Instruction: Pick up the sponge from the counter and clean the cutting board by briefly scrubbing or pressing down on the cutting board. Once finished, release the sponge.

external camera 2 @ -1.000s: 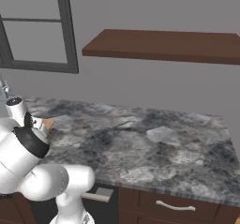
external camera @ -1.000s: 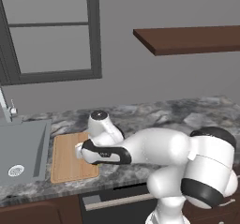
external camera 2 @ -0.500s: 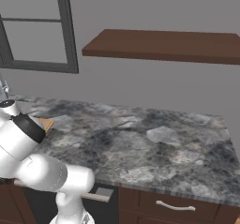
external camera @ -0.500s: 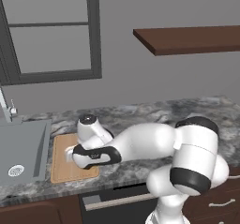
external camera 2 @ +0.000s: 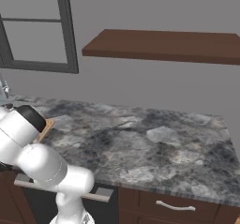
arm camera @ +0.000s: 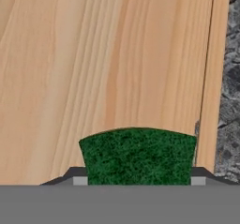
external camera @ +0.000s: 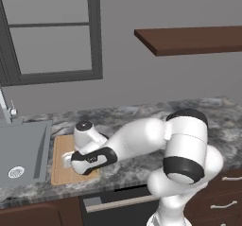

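Note:
In the hand view the sponge [arm camera: 138,155] shows its dark green top, and my gripper [arm camera: 138,177] is shut on it, one dark fingertip [arm camera: 74,174] at each side. Right beneath it lies the cutting board [arm camera: 108,63], light tan wood with lengthwise grain. Its edge and a strip of the counter [arm camera: 230,92] run along the right. From the left base view my hand [external camera: 70,160] hangs low over the cutting board [external camera: 59,147], close to the board's left part; the hand hides the sponge there. A corner of the cutting board [external camera 2: 47,124] peeks out beside the arm in the right base view.
A grey metal sink [external camera: 21,154] with a tap [external camera: 6,111] adjoins the board on the left. The granite counter [external camera 2: 140,141] stretches right. A dark brown wall shelf [external camera: 189,39] hangs above, a window [external camera: 52,31] behind. Drawers [external camera 2: 173,204] sit below.
The arm has swung left and its elbow has come forward. The hand has slid left along the board, with the sponge held in it all the while.

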Motion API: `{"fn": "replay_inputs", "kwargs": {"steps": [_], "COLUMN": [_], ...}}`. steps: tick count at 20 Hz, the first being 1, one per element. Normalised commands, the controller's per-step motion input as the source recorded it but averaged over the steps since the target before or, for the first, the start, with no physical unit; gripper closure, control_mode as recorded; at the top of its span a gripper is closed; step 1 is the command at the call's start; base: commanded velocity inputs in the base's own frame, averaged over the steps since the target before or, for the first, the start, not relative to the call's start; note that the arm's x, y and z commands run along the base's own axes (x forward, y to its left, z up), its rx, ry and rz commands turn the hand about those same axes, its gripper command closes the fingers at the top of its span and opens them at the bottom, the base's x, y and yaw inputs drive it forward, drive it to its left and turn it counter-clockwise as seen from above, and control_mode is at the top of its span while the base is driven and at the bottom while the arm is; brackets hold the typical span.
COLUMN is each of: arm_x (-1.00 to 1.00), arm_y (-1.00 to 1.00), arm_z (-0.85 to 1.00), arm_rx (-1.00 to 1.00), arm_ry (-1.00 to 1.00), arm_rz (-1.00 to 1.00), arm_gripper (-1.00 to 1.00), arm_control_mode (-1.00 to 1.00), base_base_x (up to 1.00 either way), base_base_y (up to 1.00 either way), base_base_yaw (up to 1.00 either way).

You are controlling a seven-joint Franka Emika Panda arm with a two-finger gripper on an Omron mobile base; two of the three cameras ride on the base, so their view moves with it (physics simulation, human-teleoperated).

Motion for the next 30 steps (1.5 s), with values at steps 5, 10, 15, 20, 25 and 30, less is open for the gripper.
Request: {"fn": "replay_inputs", "kwargs": {"steps": [5, 10, 15, 20, 25, 30], "arm_x": [-0.05, -0.04, 0.00, 0.00, -0.03, -0.05], "arm_y": [0.11, 0.46, 0.52, 0.75, 0.88, 0.69], "arm_z": [-0.28, -0.03, 0.00, 0.00, 0.00, -0.03], "arm_rx": [0.01, 0.04, 0.03, 0.04, 0.05, 0.01], "arm_ry": [0.00, -0.01, -0.01, 0.00, 0.00, -0.01], "arm_rz": [-0.02, -0.05, -0.05, -0.08, -0.11, -0.11], "arm_gripper": [1.00, 1.00, 1.00, 1.00, 1.00, 1.00], "arm_control_mode": [-1.00, -1.00, -1.00, -1.00, -1.00, -1.00], "base_base_x": [0.00, 0.00, 0.00, 0.00, 0.00, 0.00], "base_base_y": [0.00, 0.00, 0.00, 0.00, 0.00, 0.00], "base_base_yaw": [0.00, 0.00, 0.00, 0.00, 0.00, 0.00]}}
